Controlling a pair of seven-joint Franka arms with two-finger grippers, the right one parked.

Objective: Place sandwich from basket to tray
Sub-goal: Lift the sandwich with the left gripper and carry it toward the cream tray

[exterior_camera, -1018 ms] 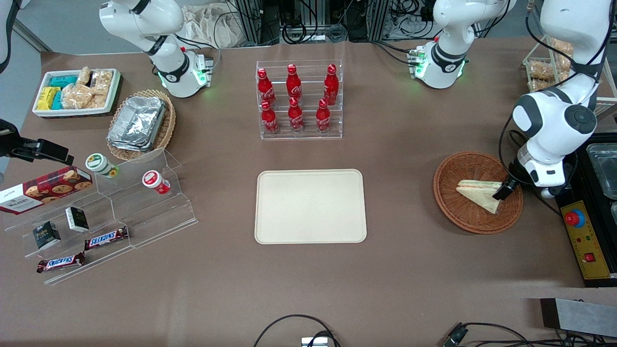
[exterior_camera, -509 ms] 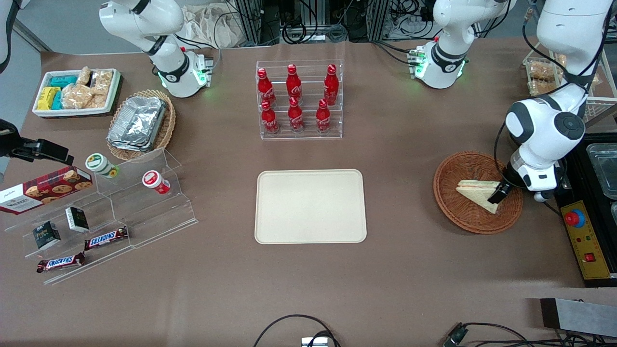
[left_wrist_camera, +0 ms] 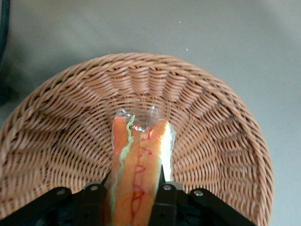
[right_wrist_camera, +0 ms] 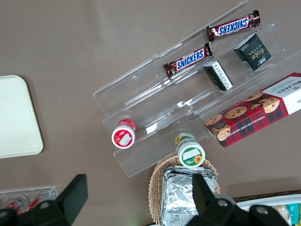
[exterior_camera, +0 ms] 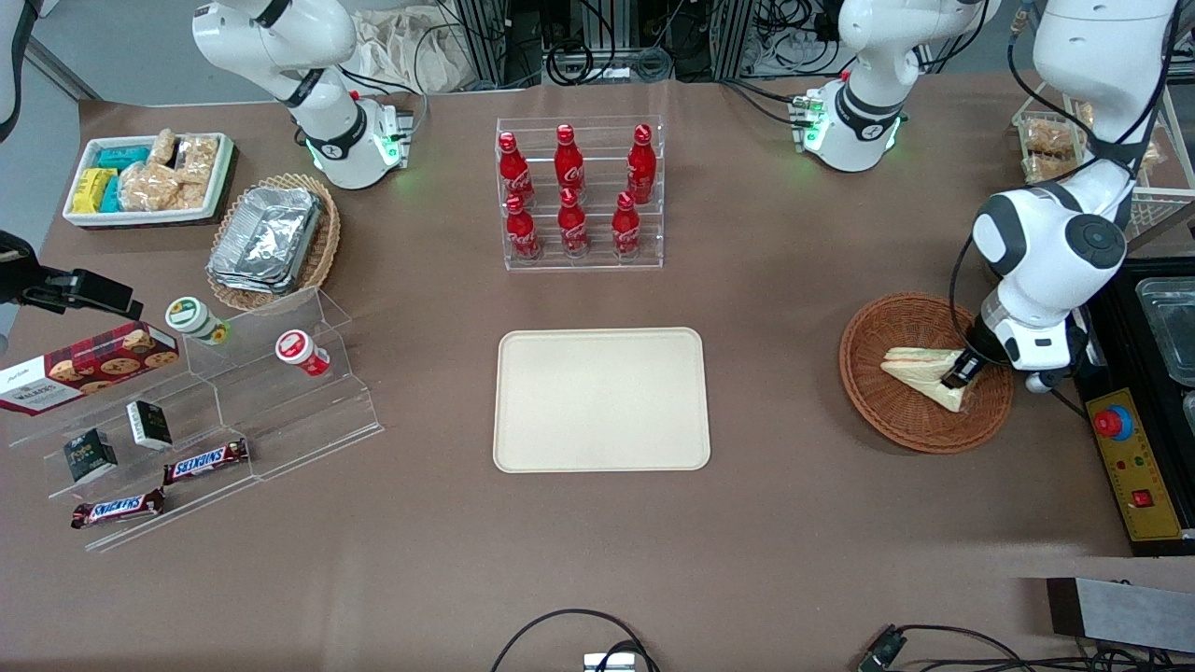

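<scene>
Sandwich [exterior_camera: 920, 373] lies inside the round reddish-brown wicker basket [exterior_camera: 873, 327] at the working arm's end of the worktop [exterior_camera: 794, 523], its wrapped wedge resting on the woven floor. The left arm's pincer [exterior_camera: 958, 374] is down in the basket at the wide end of the wedge. In the left wrist view the two dark fingers [left_wrist_camera: 163, 197] sit on either side of the sandwich [left_wrist_camera: 138, 165], pressed against its bread faces, so the pincer is clamped on it, with the orange and green filling edge showing between them. The basket [left_wrist_camera: 221, 122] curves up around the sandwich on all sides. Nearer the middle of the worktop, well apart from the basket, lies the cream tray [exterior_camera: 602, 399], flat with nothing on it.
</scene>
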